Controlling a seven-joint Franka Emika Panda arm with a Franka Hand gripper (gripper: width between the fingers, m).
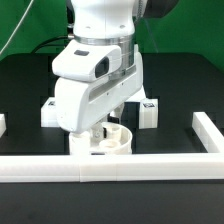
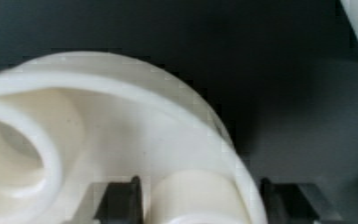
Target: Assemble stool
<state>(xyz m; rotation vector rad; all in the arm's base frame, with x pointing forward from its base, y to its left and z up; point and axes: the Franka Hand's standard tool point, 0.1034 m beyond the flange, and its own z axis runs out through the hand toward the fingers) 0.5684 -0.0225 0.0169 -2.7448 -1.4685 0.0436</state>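
The stool's round white seat disc (image 1: 112,141) lies on the black table just behind the front rail, its sockets facing up. My gripper (image 1: 103,129) reaches down onto it from above. In the wrist view the seat disc (image 2: 123,110) fills most of the picture, one deep socket (image 2: 7,140) showing. A rounded white part of it sits between my two black fingers (image 2: 119,200), and my gripper (image 2: 202,200) is shut on it. Two leg blocks with square tags stand behind the seat, one (image 1: 48,113) at the exterior view's left and one (image 1: 149,112) at its right.
White border rails run along the front (image 1: 110,169) and at the right (image 1: 206,126) and left (image 1: 2,125) of the black table. My arm's white body (image 1: 95,75) hides the table behind the seat.
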